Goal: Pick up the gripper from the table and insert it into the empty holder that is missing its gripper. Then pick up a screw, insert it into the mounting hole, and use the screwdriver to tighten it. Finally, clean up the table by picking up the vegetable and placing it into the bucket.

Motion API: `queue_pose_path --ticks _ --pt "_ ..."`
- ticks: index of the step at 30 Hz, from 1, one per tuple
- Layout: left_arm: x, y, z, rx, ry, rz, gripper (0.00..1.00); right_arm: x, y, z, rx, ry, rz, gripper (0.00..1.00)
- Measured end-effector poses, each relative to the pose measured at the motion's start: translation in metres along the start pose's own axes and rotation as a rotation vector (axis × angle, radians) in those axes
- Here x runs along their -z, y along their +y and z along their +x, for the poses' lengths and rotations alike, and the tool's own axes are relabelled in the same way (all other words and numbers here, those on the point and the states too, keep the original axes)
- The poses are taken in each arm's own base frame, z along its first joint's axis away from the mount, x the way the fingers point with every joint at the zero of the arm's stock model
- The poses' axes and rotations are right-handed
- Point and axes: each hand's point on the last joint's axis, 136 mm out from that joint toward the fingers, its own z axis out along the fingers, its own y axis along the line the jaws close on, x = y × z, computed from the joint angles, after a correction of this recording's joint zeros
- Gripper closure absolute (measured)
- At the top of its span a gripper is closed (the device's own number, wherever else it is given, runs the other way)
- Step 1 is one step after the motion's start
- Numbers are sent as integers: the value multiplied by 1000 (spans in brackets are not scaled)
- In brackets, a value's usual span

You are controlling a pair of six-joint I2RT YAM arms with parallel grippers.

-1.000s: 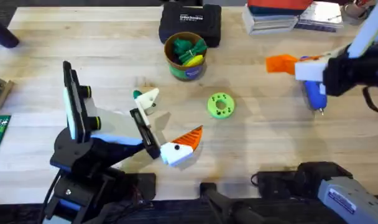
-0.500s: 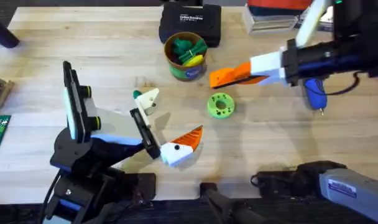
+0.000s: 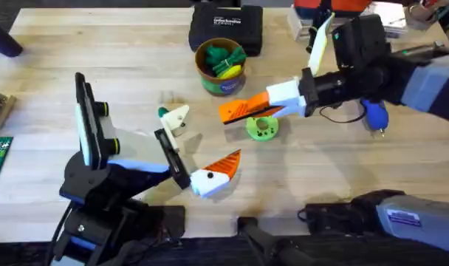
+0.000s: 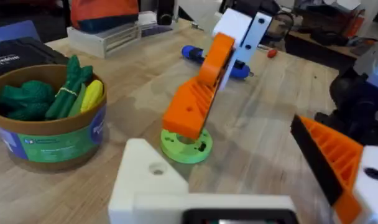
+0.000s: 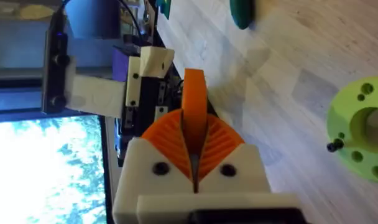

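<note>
The table [image 3: 313,185] is seen from overhead with both arms over it. The right arm has been swung from the far right edge toward the middle over the last second, and the right tool [image 3: 228,112] is now held above the table just beside the bright green ring [image 3: 262,126], its orange pads closed on an orange gripper finger; in the right wrist view the two orange pads [image 5: 194,118] are seen with the orange finger held between them. In the left wrist view the same orange tip is seen hanging directly over the green ring [image 4: 186,144].

The left arm has not been moved since the earlier pictures. The left tool [image 3: 218,171] is kept low near the front middle of the table; whether it is open or closed cannot be told, and nothing is seen in its grip.

The black case [image 3: 226,28] lies at the far edge, and the bucket [image 3: 221,66] stands just in front of it, with green and yellow items inside. The screwdriver [image 3: 374,116] lies where it was, on the right side of the table, now partly covered by the right arm. The vegetable [image 3: 164,112] rests unmoved on the table left of centre, touching a small white part [image 3: 178,117].
</note>
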Motion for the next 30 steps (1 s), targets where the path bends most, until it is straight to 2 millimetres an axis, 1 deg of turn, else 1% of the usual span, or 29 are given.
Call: queue_pose_path --ticks 3,6,14,23,30 --pt "0 0 0 0 0 0 15 -6 -8 -7 -1 -32 -26 989" --pt "0 0 0 0 0 1 16 -13 -11 -8 -38 -27 -62 989" --pt "0 0 0 0 0 1 15 -35 -7 -1 -161 66 -131 989" --pt "0 0 0 0 0 1 15 -47 16 5 -79 126 -202 989" --pt "0 0 0 0 0 1 15 -56 21 14 -74 164 -208 989"
